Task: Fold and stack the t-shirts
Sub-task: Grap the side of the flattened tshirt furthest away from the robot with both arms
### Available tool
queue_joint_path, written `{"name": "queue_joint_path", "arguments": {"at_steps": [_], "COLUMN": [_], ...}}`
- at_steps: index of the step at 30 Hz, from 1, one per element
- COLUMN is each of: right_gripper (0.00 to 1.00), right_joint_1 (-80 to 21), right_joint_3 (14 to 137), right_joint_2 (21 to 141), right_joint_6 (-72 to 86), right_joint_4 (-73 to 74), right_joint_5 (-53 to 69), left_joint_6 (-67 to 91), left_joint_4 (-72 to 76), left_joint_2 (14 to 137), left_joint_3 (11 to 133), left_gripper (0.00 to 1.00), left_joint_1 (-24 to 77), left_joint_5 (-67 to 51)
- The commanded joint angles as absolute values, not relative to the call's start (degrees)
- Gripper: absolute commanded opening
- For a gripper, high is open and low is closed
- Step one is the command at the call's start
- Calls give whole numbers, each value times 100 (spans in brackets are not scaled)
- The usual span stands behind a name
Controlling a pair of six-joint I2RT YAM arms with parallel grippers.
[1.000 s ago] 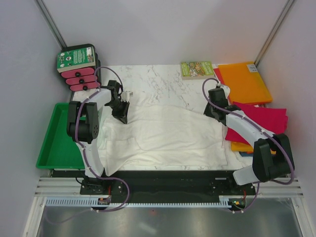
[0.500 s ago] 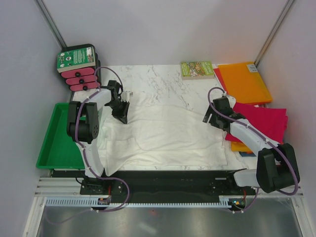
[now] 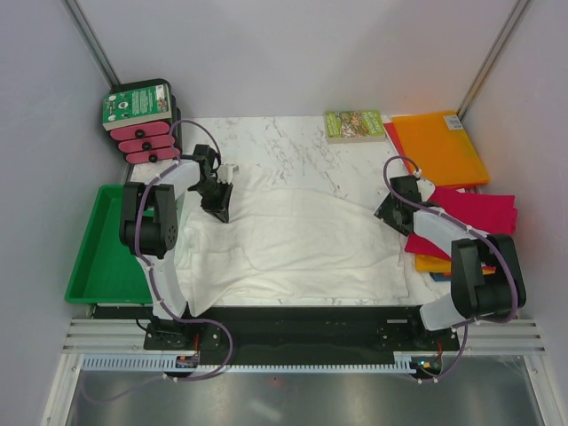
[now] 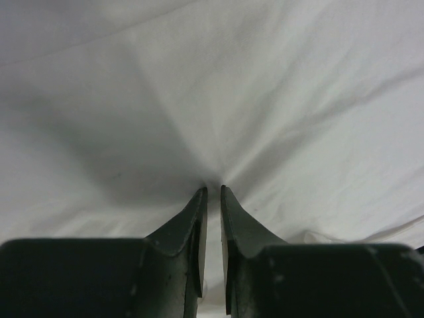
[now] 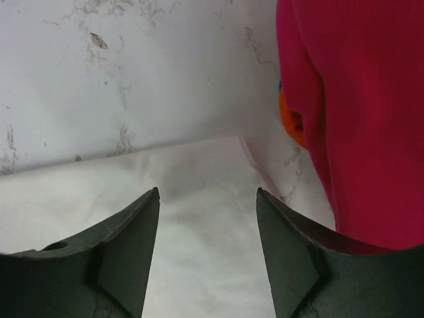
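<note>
1. The left gripper (image 4: pixel 212 189) is clenched on a pinch of the white t-shirt (image 3: pixel 302 244). The cloth gathers into creases that run right up to its tips.
2. That pinch sits inside the shirt's left part, close by the left arm's wrist.
3. The right gripper (image 5: pixel 207 192) has its jaws well apart with nothing between them. It hangs over the shirt's right edge, where the white cloth meets bare marble.
4. The white t-shirt lies spread and wrinkled across the middle of the marble table (image 3: pixel 293 142), and its near hem reaches the table's front edge.
5. Just right of the right gripper lies a magenta t-shirt (image 3: pixel 475 213). An orange layer (image 3: pixel 430 264) and a sliver of blue (image 3: pixel 441 276) peek out from under it.
6. Farther back, in the far right corner, an orange t-shirt (image 3: pixel 439 146) lies as a flat rectangle. A small green book (image 3: pixel 354 123) is just to its left.
7. A green tray (image 3: pixel 102 257) sits off the table's left side, beside the left arm.
</note>
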State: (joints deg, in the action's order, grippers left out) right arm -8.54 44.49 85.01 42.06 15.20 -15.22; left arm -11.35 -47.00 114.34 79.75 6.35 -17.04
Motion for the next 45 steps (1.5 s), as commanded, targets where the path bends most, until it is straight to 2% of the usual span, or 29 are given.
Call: {"name": "queue_joint_path", "arguments": {"at_steps": [1,7,9,10,14,18,29,32,39,45], "right_gripper": [68,66,61,55,0,0,0,0,0,0], "right_joint_1": [-756,-589,-580,-580,-580,-676,-1195,-1222,-1344,-1819], "right_joint_3": [4386,4596,4632,4614,4571,4413,3393,3270,3436,3278], "right_joint_2": [8666,9192,9386,9422,9492,9177,6813,6583,6732,6250], "right_joint_6": [4412,4342,4324,4307,4254,3912,3077,3041,3454,3875], "right_joint_4": [1099,958,923,862,800,598,-132,-18,1237,1923], "right_joint_5": [-1661,-1477,-1424,-1372,-1292,-1301,-871,-546,509,501], "left_joint_6": [-1028,-1011,-1011,-1011,-1011,-1020,-1019,-1011,-1055,-1072], "left_joint_4": [-4667,-4667,-4676,-4676,-4658,-4667,-4684,-4684,-4693,-4693], "left_joint_2": [11320,11355,11364,11356,11382,11408,11434,11435,11417,11426], "left_joint_3": [7936,7945,7954,7945,7945,7945,7928,7928,7893,7893], "left_gripper": [20,20,20,20,20,20,20,20,20,20], "left_joint_1": [633,624,624,633,633,633,642,650,650,650], "left_joint_5": [-1749,-1758,-1732,-1723,-1705,-1679,-1547,-1512,-1450,-1468]}}
